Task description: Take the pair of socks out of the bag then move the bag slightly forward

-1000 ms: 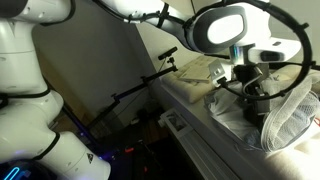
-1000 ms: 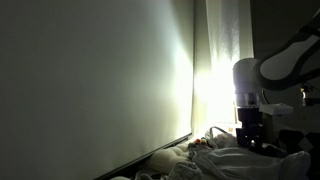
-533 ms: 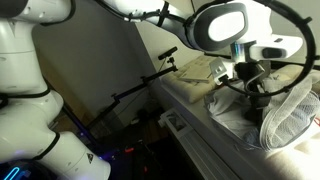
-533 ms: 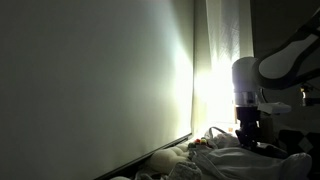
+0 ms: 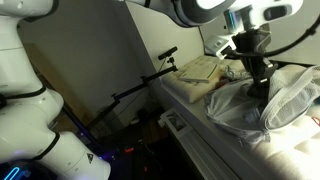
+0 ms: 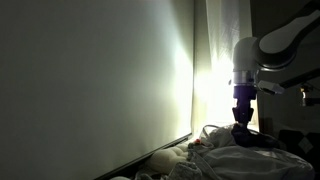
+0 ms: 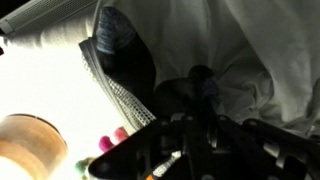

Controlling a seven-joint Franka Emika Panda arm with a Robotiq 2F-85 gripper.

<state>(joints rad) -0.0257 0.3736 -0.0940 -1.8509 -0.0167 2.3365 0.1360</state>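
Note:
In both exterior views my gripper (image 5: 257, 78) (image 6: 243, 110) hangs above the bag (image 5: 238, 108), a floppy white-grey mesh heap on the bed. A small dark blue-grey bundle, the pair of socks (image 5: 261, 90) (image 6: 244, 131), hangs from the shut fingers, its lower part still on the bag. In the wrist view the dark socks (image 7: 126, 52) run from the gripper (image 7: 193, 100) out over the bag's mesh (image 7: 112, 92) and its white fabric (image 7: 255, 45). The fingertips themselves are dark and hard to make out.
Cream folded cloths (image 5: 199, 68) lie at the far end of the bed. A black stand (image 5: 140, 88) leans beside the bed. In the wrist view a round wooden thing (image 7: 24, 146) and small pink and green items (image 7: 108, 142) sit below the mesh.
The gripper has shut inside the bag and then risen, lifting part of the dark sock bundle with it. The bag's top has been drawn up.

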